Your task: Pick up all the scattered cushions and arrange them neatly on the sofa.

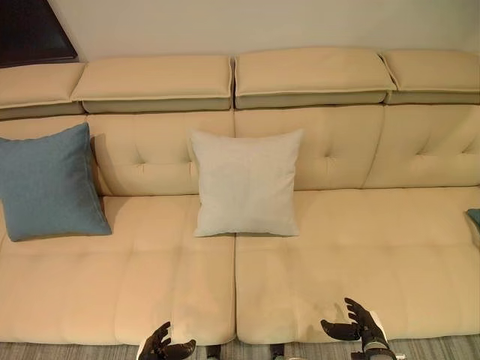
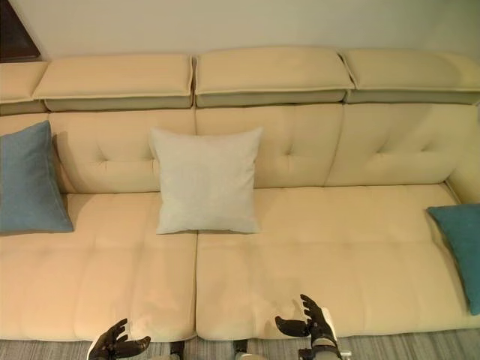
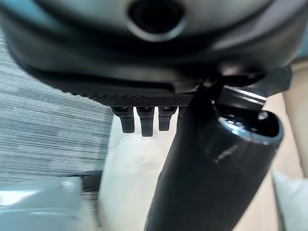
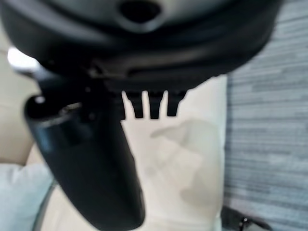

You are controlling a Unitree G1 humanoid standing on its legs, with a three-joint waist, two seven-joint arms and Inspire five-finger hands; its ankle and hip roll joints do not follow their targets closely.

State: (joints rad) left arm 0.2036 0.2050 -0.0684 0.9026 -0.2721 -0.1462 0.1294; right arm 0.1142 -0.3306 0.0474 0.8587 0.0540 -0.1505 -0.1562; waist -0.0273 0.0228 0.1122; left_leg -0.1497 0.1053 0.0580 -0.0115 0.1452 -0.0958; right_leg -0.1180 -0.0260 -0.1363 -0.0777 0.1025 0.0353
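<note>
Leaning upright against the backrest of the beige sofa [image 1: 360, 255]: white cushion [image 1: 246, 182] at centre, blue cushion [image 1: 46, 182] at left. Teal cushion [image 2: 461, 247] lies on the seat's right end. Left hand [image 1: 166, 346] and right hand [image 1: 358, 325] hover, fingers relaxed, empty, at the seat's front edge.

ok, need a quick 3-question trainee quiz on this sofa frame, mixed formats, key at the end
1. True or false: the white cushion lies flat on the seat of the sofa.
2. Multiple choice: the left hand is A) shut on the blue cushion, B) open and holding nothing, C) pressing on the white cushion.
3. Fill in: the teal cushion sits at the sofa's ____ end.

Key: 1 false, it leans upright on the backrest. 2 B; the right hand is open too. 3 right.
</note>
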